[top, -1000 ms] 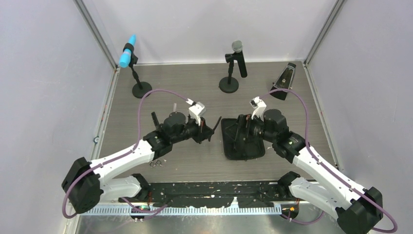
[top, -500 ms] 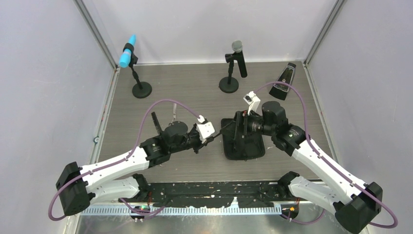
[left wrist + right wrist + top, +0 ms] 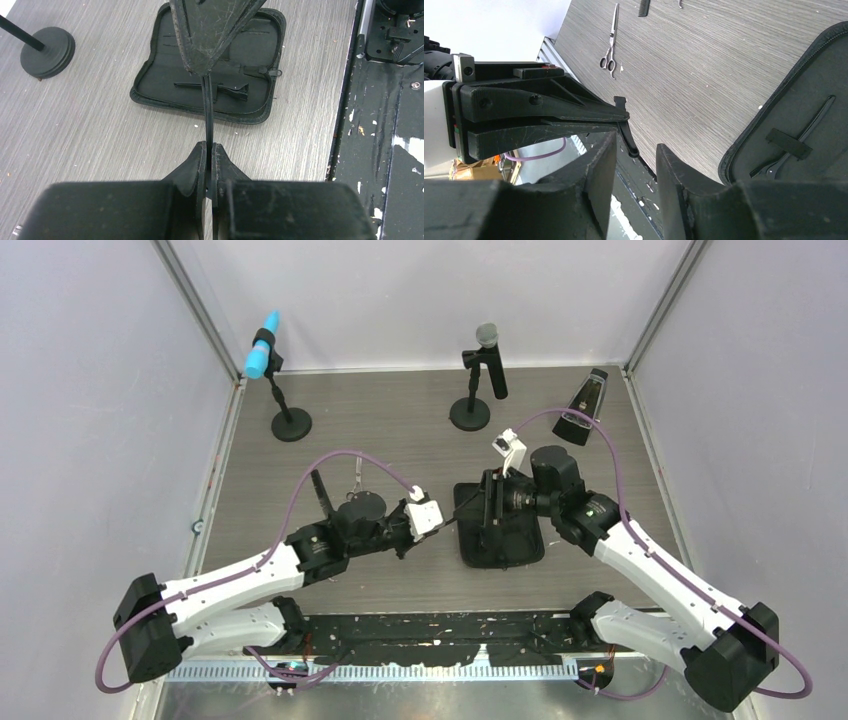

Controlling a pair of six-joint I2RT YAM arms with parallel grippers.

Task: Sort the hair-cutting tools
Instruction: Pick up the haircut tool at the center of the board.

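Note:
My left gripper point(image 3: 209, 146) is shut on a thin black hair clip point(image 3: 207, 112) and holds it above the table, pointing at the right gripper. It also shows in the top view point(image 3: 440, 523). My right gripper point(image 3: 636, 144) is open, its jaws on either side of the clip's free end point(image 3: 629, 145), not touching it. It hovers over the left edge of the open black zip case point(image 3: 505, 540). A second hair clip point(image 3: 215, 89) lies inside the case. One silver scissors point(image 3: 611, 37) and the black comb point(image 3: 644, 7) lie on the table behind the left arm.
Two microphones on round black bases stand at the back, a blue one point(image 3: 262, 345) at the left and a grey one point(image 3: 487, 340) in the middle. A dark wedge-shaped object point(image 3: 583, 405) stands at the back right. The black rail point(image 3: 385, 125) runs along the near edge.
My left gripper has moved a little toward the near edge, bringing the clip to the case's edge. My right gripper has shifted left to meet the clip's tip.

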